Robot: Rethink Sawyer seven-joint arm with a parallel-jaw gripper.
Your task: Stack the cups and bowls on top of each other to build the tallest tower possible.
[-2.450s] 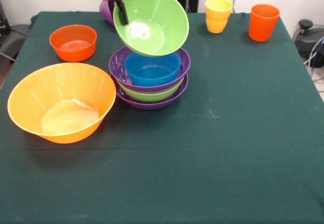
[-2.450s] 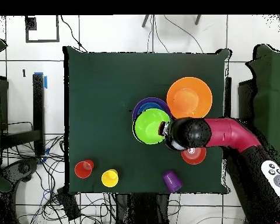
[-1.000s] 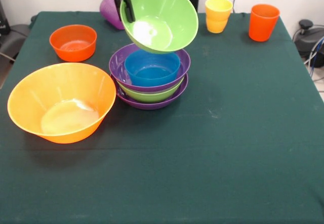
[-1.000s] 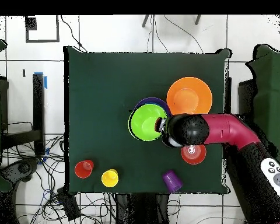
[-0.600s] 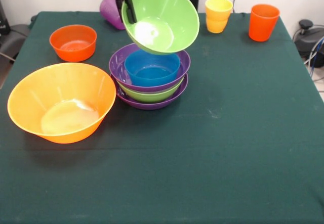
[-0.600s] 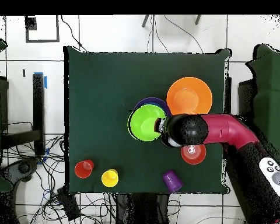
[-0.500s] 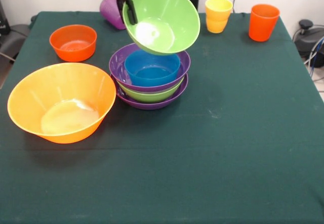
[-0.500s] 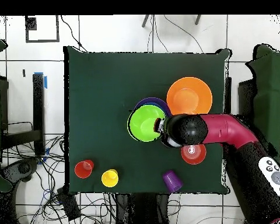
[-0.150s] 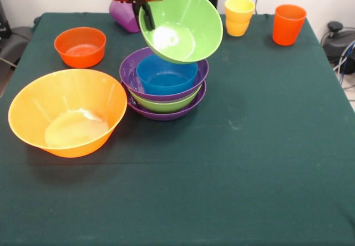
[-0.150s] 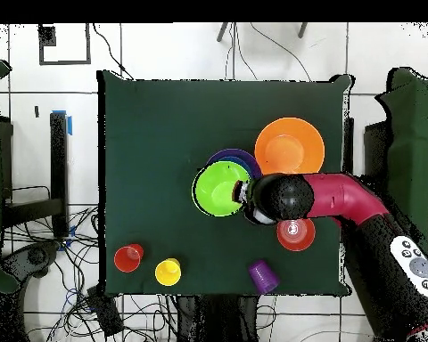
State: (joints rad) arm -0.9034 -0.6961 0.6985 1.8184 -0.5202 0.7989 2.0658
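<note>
Nearest, front view: very large yellow-orange bowl (image 9: 66,111) upright on the green table (image 9: 249,162), left of centre. Just beyond and to its right, the tower (image 9: 164,89): purple bowl at the base, green bowl in it, second purple bowl above, small blue bowl (image 9: 166,74) nested on top. Held in the air over the tower, tilted steeply with its mouth toward the camera: second green bowl (image 9: 181,25), its lower edge close above the blue bowl's rim. Hand (image 9: 146,14) clamped on that bowl's upper left rim, one dark finger inside the wall. Further back at left, small red-orange bowl (image 9: 80,46) standing alone. At the far edge: ribbed purple cup (image 9: 124,14) behind the hand, yellow cup, orange-red cup (image 9: 288,24) rightmost.
</note>
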